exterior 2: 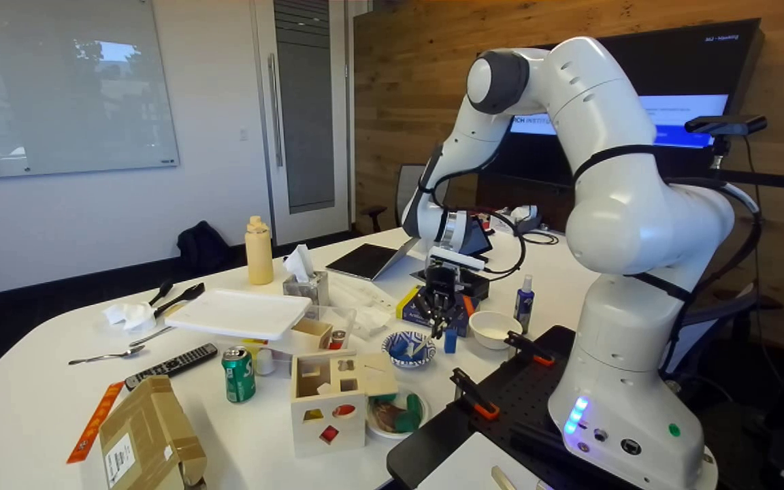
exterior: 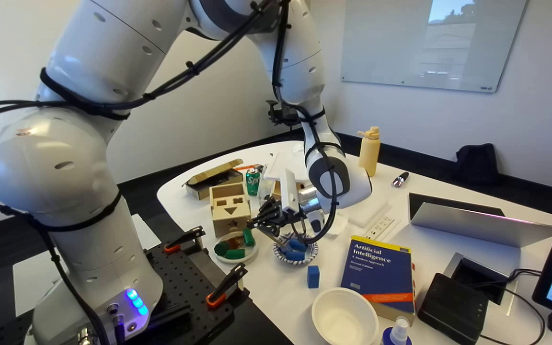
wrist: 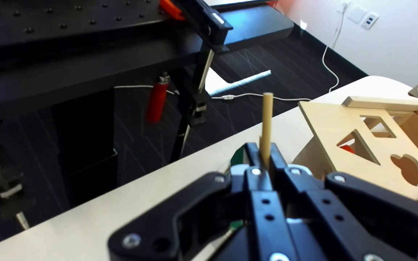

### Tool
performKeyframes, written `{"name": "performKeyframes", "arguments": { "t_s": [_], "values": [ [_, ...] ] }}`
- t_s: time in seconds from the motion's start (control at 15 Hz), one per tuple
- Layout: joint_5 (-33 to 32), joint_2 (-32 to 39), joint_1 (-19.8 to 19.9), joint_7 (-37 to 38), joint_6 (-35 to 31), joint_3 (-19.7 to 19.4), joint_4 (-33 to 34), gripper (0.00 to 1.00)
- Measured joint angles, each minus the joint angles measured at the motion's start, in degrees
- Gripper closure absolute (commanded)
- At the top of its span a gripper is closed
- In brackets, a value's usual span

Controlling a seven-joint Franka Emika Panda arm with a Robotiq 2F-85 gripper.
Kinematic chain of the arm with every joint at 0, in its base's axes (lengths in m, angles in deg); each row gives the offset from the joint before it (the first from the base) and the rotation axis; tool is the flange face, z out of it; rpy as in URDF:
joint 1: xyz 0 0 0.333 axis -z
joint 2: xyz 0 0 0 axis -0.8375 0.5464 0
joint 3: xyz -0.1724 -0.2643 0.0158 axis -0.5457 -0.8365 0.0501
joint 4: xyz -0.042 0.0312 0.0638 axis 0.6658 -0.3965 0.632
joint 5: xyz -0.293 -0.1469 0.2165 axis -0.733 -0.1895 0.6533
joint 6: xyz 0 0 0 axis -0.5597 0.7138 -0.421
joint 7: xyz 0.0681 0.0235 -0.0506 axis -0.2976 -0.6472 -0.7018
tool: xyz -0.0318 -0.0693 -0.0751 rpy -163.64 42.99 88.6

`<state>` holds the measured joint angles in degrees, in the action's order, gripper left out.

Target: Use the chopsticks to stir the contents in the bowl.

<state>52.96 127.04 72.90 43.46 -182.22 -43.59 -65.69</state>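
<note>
The small bowl with a blue-and-white pattern stands on the table and holds several blue blocks. It also shows in an exterior view. My gripper is above the bowl's edge, tilted, on the side near the mount. In the wrist view my gripper is shut on the light wooden chopsticks, which stick out past the fingertips. In an exterior view the chopsticks slant down into the bowl. Whether their tips touch the blocks cannot be told. The bowl is hidden in the wrist view.
A loose blue block stands beside the bowl. A white dish with green pieces and a wooden shape box stand close by. A larger white bowl, a thick book and a green can are around. Black clamps line the mount's edge.
</note>
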Motion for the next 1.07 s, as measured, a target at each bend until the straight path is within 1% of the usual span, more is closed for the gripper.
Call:
{"name": "performKeyframes", "arguments": {
  "t_s": [0.33,0.73,1.07],
  "values": [
    [0.05,1.66,-0.01,-0.52,0.09,0.09,1.70,0.98],
    [-1.03,1.69,-0.03,-0.45,-4.63,-0.16,3.59,0.98],
    [-1.58,2.01,-0.01,1.02,-4.02,-0.76,3.74,0.98]
  ]
}}
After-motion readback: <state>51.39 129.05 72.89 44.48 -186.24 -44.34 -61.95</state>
